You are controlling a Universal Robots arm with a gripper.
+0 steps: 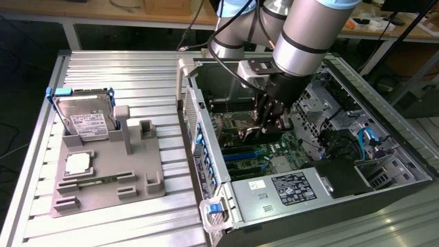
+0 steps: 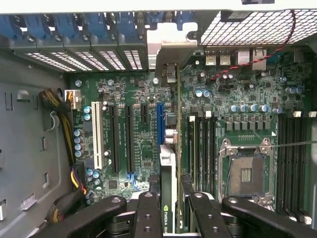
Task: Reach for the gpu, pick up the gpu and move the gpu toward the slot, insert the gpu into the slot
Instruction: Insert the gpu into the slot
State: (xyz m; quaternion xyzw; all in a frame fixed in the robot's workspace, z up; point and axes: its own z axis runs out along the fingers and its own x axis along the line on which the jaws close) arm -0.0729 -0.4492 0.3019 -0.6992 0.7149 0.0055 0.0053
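Clamped edge-on between the black fingers of the gripper, the gpu is held inside the open computer case. It is poised over the green motherboard, just beside the blue slot. Whether slot and card touch cannot be told.

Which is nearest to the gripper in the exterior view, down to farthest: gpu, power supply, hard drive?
1. gpu, held between the fingers.
2. power supply, inside the case, toward the camera.
3. hard drive, outside the case, exterior view's left.
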